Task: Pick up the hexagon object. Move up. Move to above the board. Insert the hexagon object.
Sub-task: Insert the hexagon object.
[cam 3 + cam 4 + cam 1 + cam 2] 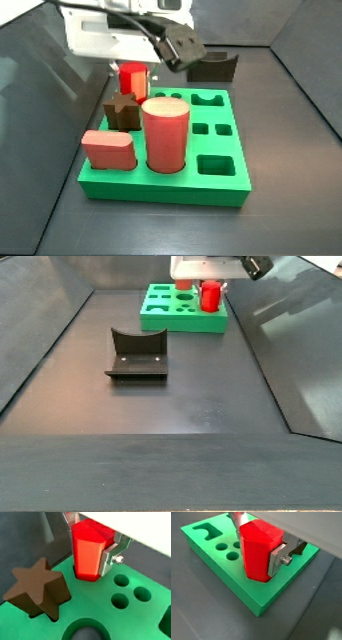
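Observation:
The hexagon object (89,554) is a bright red upright post, also seen in a wrist view (258,554). My gripper (90,547) is shut on its upper part, with a silver finger (110,559) on each side. The post's lower end sits in a hole near an edge of the green board (133,574), and most of its height stands above the top. In a side view the post (132,78) stands at the board's (225,175) far left under the gripper (134,68). In a side view from afar, post (210,297) and board (167,320) sit at the far end.
A brown star (37,587) stands in the board beside the post. A large salmon-pink cylinder (164,135) and a low salmon-pink block (110,150) also stand in the board. Three small round holes (127,589) are open. The dark fixture (136,353) stands mid-floor.

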